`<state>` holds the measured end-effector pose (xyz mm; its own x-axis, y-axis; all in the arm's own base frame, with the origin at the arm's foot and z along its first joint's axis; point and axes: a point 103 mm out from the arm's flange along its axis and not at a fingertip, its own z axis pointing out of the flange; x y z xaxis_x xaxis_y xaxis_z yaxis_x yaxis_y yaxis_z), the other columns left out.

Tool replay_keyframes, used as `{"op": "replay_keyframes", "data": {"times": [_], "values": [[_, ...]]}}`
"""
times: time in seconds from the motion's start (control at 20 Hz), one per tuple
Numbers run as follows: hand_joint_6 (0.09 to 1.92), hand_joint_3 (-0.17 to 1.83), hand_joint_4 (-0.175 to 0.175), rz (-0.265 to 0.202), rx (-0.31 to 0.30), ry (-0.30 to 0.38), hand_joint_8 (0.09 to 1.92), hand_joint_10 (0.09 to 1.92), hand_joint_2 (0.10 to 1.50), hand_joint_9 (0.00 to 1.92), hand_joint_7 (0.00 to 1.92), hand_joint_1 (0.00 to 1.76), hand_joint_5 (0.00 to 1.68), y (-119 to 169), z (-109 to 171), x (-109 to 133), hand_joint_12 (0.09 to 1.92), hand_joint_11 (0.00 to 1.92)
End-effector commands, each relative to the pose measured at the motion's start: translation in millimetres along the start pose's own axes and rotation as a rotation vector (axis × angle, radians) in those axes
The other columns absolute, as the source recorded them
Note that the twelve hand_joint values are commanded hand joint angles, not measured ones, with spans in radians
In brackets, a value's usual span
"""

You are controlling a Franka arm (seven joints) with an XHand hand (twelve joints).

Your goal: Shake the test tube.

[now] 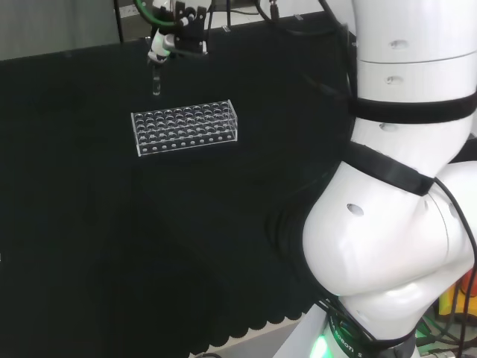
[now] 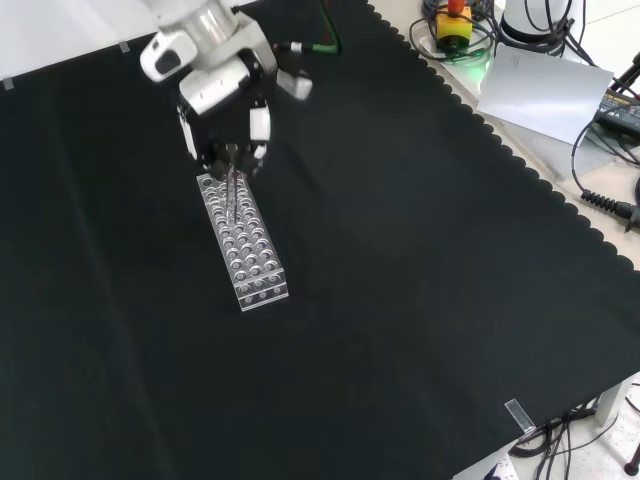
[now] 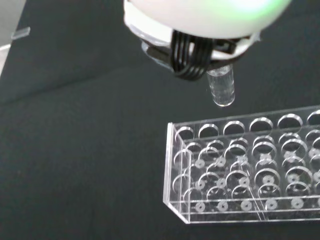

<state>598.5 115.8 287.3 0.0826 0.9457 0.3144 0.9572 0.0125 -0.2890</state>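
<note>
White arm links (image 1: 402,186) fill right side of head view. Hand (image 1: 173,39) at upper left of that view, fingers pinched on clear test tube (image 1: 156,80), which hangs upright below them. Tube lifted clear of rack (image 1: 185,129), above its far side. Front view: hand (image 2: 225,95) upper left, over rack's (image 2: 245,245) upper end; tube (image 2: 233,190) faint there, probably just above holes. Wrist view: rounded tube (image 3: 221,89) bottom above rack (image 3: 245,170) edge, not touching. Black cloth (image 2: 400,300) beneath.
</note>
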Motion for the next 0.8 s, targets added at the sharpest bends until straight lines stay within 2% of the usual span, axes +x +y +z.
{"op": "replay_keyframes", "data": {"times": [0.05,0.2,0.35,0.8], "values": [[0.61,0.71,-0.175,0.047,-0.075,0.053,0.68,0.57,0.59,1.31,1.36,1.43,1.29,-29.4,-45.1,-21.2,0.90,1.20],[0.61,0.71,-0.175,0.051,-0.085,0.061,0.68,0.57,0.59,1.31,1.36,1.43,1.29,-36.4,-49.3,-19.3,0.90,1.20],[0.61,0.71,-0.175,0.033,-0.080,0.080,0.68,0.57,0.59,1.31,1.36,1.43,1.29,-41.6,-47.2,-4.8,0.90,1.20],[0.61,0.71,-0.175,-0.098,-0.029,0.117,0.68,0.57,0.59,1.32,1.36,1.43,1.29,-50.9,-29.2,73.6,0.90,1.20]]}}
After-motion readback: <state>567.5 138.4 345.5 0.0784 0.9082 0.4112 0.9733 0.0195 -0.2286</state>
